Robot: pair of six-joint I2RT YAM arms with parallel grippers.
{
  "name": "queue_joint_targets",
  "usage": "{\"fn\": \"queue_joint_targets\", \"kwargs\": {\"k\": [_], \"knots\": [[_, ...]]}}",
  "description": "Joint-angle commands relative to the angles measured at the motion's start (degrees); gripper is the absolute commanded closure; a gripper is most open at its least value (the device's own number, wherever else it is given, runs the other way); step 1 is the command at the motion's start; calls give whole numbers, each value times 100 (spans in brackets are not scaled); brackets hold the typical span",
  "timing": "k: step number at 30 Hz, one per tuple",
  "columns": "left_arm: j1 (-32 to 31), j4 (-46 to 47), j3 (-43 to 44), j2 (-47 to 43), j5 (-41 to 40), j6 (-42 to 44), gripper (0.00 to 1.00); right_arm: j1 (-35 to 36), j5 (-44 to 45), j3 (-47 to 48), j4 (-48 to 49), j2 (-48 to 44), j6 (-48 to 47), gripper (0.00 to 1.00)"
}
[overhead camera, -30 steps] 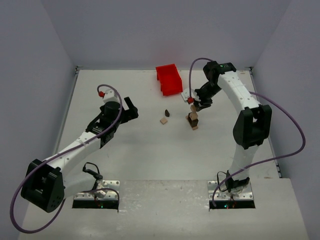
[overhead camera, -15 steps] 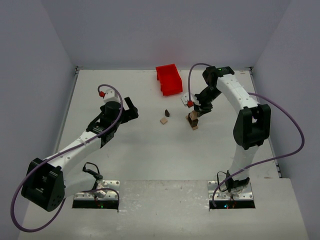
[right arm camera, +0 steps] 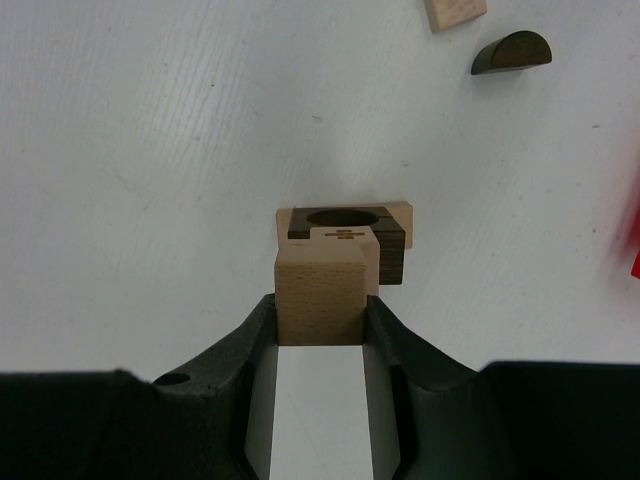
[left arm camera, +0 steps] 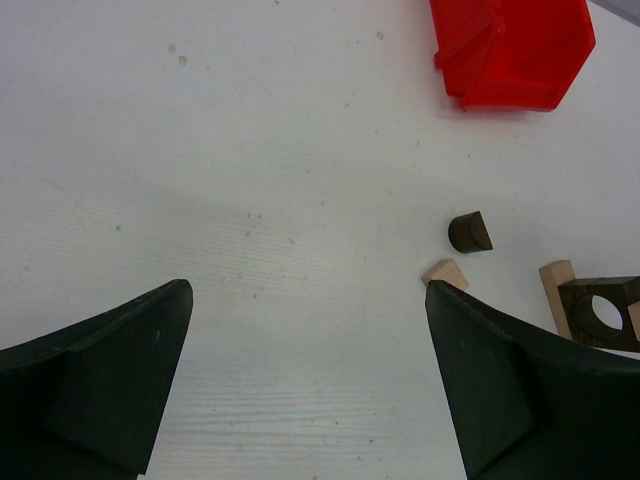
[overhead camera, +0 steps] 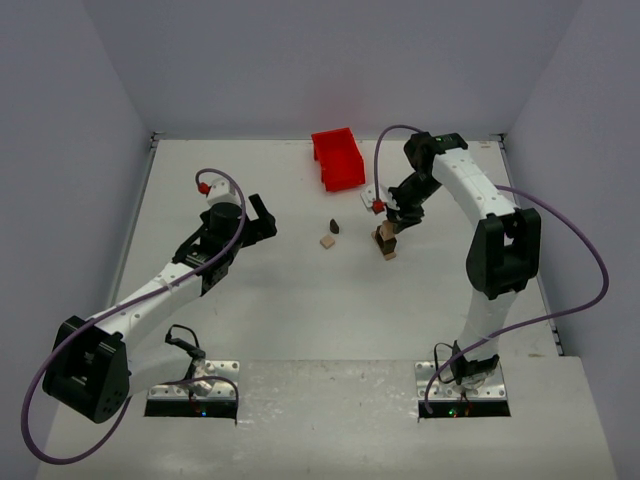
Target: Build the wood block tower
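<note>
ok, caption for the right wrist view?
Right end effector grips a pale block at the wood block tower.

Piece count
One cube (right arm camera: 320,290) is sitting in the right gripper (right arm camera: 320,312), over one tower (right arm camera: 392,250); two loose blocks (left arm camera: 445,272) and one bin (left arm camera: 515,50) are lying ahead of the left gripper (left arm camera: 308,290).

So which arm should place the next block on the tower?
Right. The right gripper is shut on a pale block right at the wood block tower. The left gripper is open, empty and far from the stack.
</note>
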Motion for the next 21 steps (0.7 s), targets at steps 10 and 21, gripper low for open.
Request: {"fn": "queue_joint_targets", "kwargs": {"k": [10, 21], "knots": [[2, 275, 172, -118, -52, 62, 0, 41, 3, 103, 233, 37, 119, 74], [-1, 302, 185, -92, -50, 76, 0, 61, 44, 157, 274, 143, 137, 74]]}}
